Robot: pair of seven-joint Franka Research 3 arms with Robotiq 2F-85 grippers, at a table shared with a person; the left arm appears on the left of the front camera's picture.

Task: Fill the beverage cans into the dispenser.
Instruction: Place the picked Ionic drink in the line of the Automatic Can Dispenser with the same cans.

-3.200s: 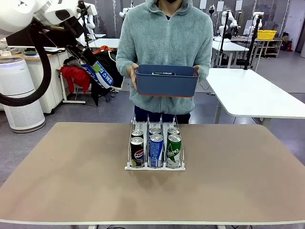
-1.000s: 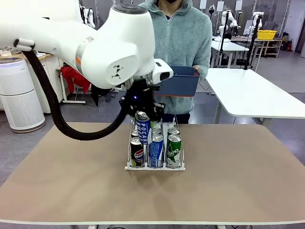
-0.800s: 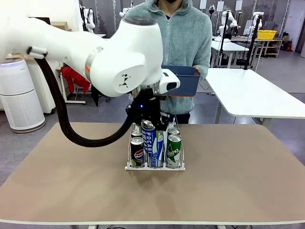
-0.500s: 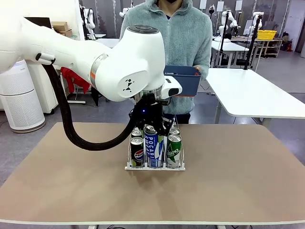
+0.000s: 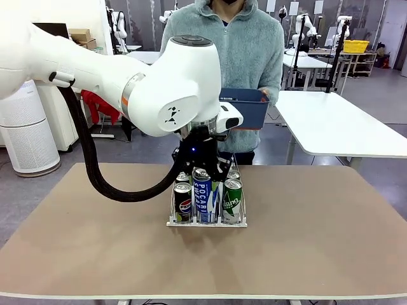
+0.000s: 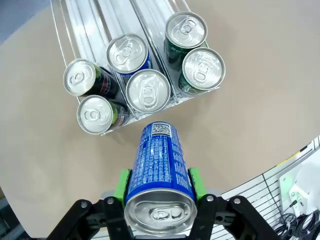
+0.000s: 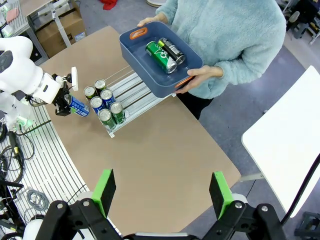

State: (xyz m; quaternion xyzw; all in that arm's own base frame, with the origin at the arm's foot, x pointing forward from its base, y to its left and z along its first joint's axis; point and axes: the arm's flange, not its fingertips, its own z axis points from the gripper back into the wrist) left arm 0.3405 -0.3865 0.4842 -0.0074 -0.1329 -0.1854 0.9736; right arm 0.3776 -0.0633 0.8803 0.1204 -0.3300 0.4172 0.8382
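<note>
- The left end effector [image 6: 159,184] is pinching a blue-and-white Pocari can [image 6: 159,155] between its green pads. It is gripping near the silver top, and the can's base is pointing down at the bench [image 5: 305,241].
- In the front view, that can is hanging right in front of the dispenser [image 5: 206,222], lined up with the middle lane. It is overlapping the cans behind it, so from here you cannot tell whether it is touching the rack.
- The right wrist view, looking down from high above, is settling that: the held can is tilting over bare bench just off the rack's near end, not inside a lane.
- The left wrist view is giving the count: six cans are standing in the dispenser, two to a lane, bunched at the near end. There are two black cans [image 6: 95,114], two blue cans [image 6: 147,90] and two green cans [image 6: 202,67].
- The right end effector [image 7: 162,192] is hovering high above the bench with its fingers spread wide apart.
- A person at the far side is holding a dark blue bin [image 7: 150,75] in both hands. The right wrist view is looking straight into it, where a green can [image 7: 159,54] and a black can [image 7: 173,49] are lying side by side.
- In the front view, the white left arm is covering most of that bin.
</note>
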